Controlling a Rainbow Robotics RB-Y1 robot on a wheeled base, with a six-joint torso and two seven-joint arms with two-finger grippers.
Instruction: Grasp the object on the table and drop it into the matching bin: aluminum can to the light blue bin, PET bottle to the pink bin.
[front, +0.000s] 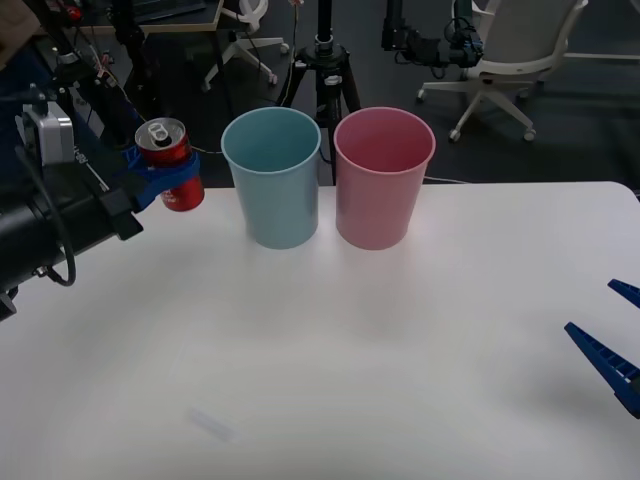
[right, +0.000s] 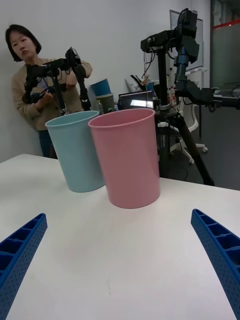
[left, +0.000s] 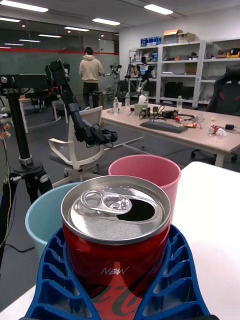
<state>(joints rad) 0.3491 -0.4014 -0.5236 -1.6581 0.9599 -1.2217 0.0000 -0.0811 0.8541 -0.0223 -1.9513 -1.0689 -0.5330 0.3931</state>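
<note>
The left gripper (front: 165, 180) clamps the upright can (front: 170, 163) in the air, left of the blue bin (front: 272, 180); its fingers wrap around the can's middle. Pink bin (front: 383, 180) stands just right. The right gripper (front: 615, 340), cut off at the near right edge, is open over the table (front: 350, 350).

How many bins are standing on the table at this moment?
2. The light blue bin stands at the table's far edge, nearer the left gripper holding the aluminum can; the pink bin stands right beside it.
</note>
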